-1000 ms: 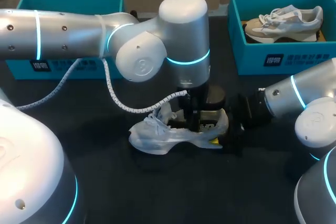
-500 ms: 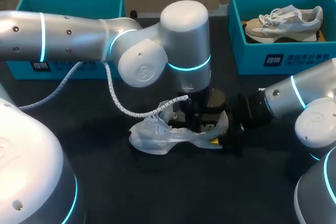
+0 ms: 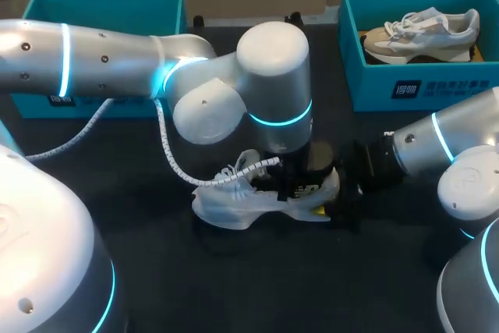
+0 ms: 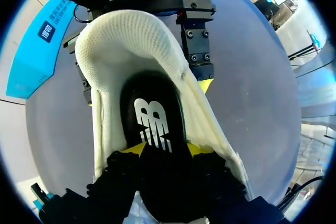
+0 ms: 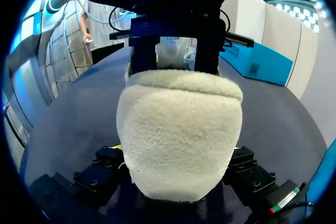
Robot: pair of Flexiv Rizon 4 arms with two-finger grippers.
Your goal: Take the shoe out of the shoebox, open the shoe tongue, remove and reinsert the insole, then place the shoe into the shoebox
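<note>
A white shoe [image 3: 230, 204] lies on its sole mid-table, toe to the left. My left gripper [image 3: 292, 187] reaches down into its opening. From the left wrist, the black insole [image 4: 152, 114] lies flat inside the shoe [image 4: 131, 40], and my left gripper [image 4: 165, 149] stands open, its yellow fingertips [image 4: 134, 148] resting over the insole. My right gripper [image 3: 334, 196] comes in low from the right, shut on the fleecy heel [image 5: 178, 129], one finger on each side. A teal shoebox [image 3: 101, 5] sits at the back left, partly hidden by my left arm.
A second teal box [image 3: 405, 87] at the back right holds another pale shoe [image 3: 425, 33]. My left arm's white cable [image 3: 168, 150] loops down just left of the shoe. Bare dark table [image 3: 257, 286] lies in front of the shoe.
My left arm has sunk lower over the shoe, its wrist now closer to the opening. The shoe and my right arm have stayed where they were.
</note>
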